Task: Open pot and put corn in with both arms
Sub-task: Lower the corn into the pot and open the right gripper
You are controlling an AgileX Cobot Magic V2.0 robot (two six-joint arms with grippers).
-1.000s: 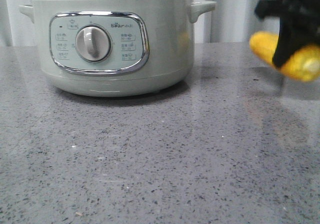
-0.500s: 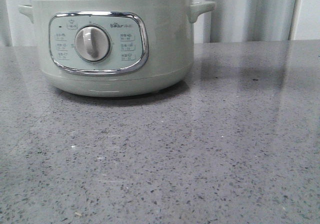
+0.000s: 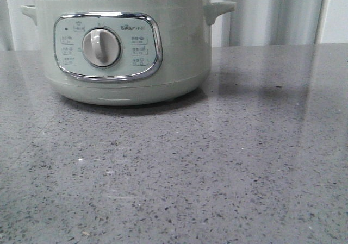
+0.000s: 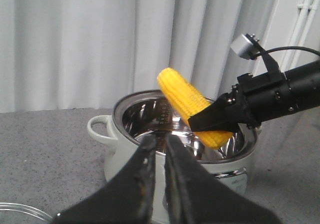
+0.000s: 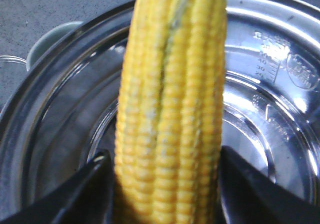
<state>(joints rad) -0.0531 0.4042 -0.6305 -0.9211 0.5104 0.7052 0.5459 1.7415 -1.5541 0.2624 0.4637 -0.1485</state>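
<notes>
With right gripper (image 4: 212, 121) pinching corn (image 4: 192, 107) tilted above open pot (image 4: 150, 134), lower toward six o'clock into bowl before releasing; left gripper (image 4: 157, 151) nearly pressed together, empty.

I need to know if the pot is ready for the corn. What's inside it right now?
The pot shows only a bare shiny steel bowl. The corn, clamped in the right gripper, hangs above it, hiding part of the bottom.

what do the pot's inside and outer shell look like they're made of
The pot looks lined with polished steel: mirror-bright and reflecting the corn. Its outer shell looks like smooth pale-green plastic or painted metal with a soft sheen; which one can't be told.
</notes>
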